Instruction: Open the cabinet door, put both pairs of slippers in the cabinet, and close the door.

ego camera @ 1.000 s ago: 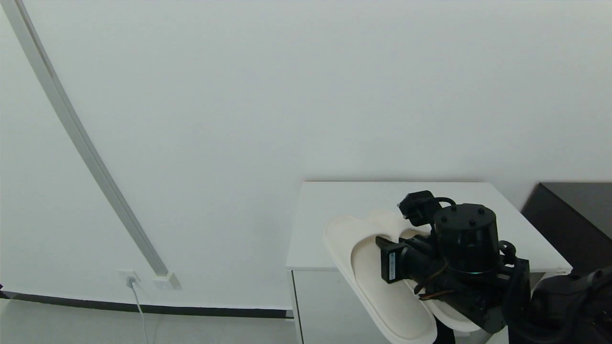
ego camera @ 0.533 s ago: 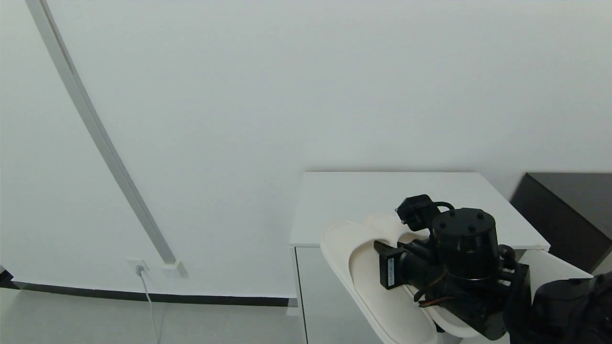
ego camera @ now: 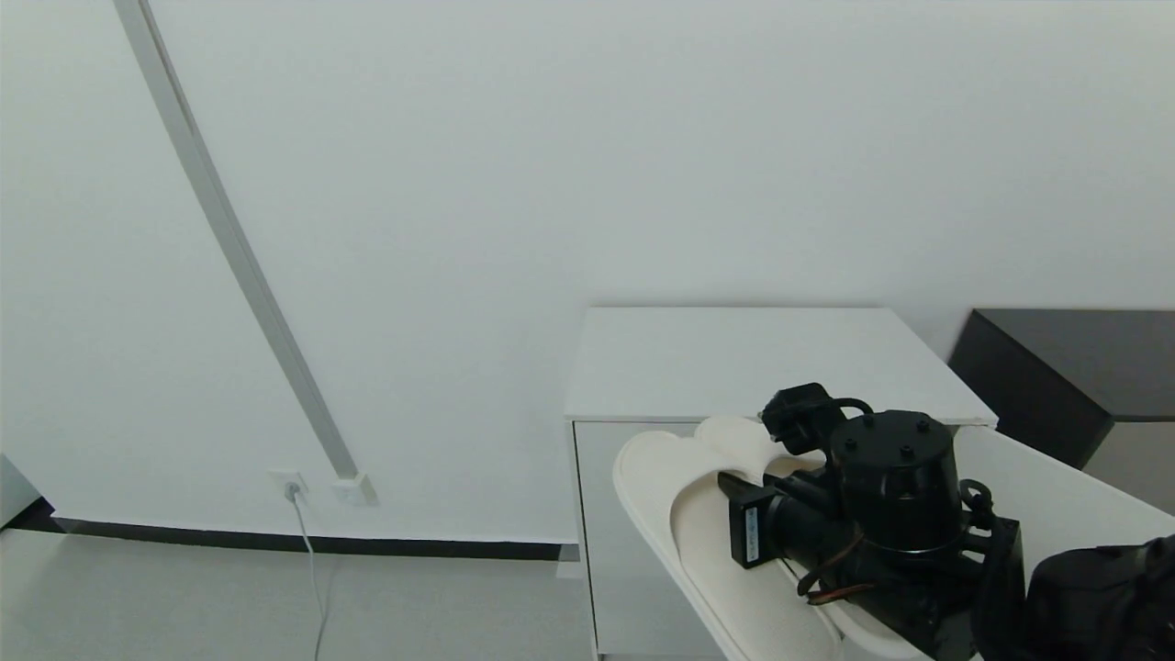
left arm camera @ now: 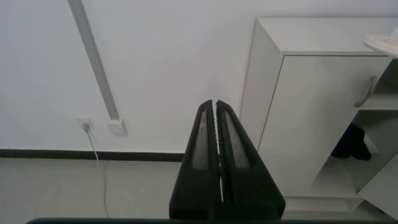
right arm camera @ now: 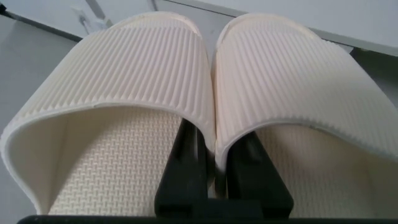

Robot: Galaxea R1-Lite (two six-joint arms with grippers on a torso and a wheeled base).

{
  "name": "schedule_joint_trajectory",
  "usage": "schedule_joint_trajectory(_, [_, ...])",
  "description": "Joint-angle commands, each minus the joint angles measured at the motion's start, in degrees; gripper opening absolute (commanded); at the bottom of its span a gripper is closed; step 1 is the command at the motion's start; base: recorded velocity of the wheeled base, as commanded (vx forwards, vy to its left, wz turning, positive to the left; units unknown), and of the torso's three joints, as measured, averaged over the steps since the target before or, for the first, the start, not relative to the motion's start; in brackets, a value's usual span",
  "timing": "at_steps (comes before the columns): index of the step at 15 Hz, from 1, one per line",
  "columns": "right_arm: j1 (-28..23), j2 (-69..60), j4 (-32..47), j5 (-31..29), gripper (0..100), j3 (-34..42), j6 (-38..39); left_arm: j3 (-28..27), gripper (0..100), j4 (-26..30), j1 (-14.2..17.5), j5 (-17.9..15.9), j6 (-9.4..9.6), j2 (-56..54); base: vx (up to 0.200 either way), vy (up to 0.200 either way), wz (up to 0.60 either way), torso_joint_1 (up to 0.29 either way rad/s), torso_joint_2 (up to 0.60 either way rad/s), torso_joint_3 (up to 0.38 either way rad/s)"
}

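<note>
My right pincer (right arm camera: 214,155) is clamped on a pair of cream slippers (right arm camera: 143,68).
I grip both by their touching inner edges, up in the air before the white cabinet (ego camera: 771,358), whose door (ego camera: 1056,496) stands open. My left pincer (left arm camera: 216,112) is pressed together, holding nothing.

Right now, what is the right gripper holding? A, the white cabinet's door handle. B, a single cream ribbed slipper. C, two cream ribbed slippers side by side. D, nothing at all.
C: the right gripper is shut on the touching inner walls of the two cream ribbed slippers, held side by side.
</note>
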Motion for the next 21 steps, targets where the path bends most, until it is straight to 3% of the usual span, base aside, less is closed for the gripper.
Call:
schedule_joint_trajectory(1, [0.0,0.3,-0.4,-0.1,0,0.3,0.0,0.0,0,0.0,0.0,0.0,-0.01,0.1,0.0,0.0,0.0,0.0,0.0,0.0])
schedule_joint_trajectory(12, [0.1,1.1,-0.7,-0.1,0,0.7,0.0,0.0,0,0.0,0.0,0.0,-0.01,0.1,0.0,0.0,0.0,0.0,0.0,0.0])
schedule_joint_trajectory(21, [0.1,1.2,-4.1,-0.3,0,2.9,-0.5,0.0,0,0.0,0.0,0.1,-0.1,0.1,0.0,-0.2,0.0,0.008,0.0,0.001])
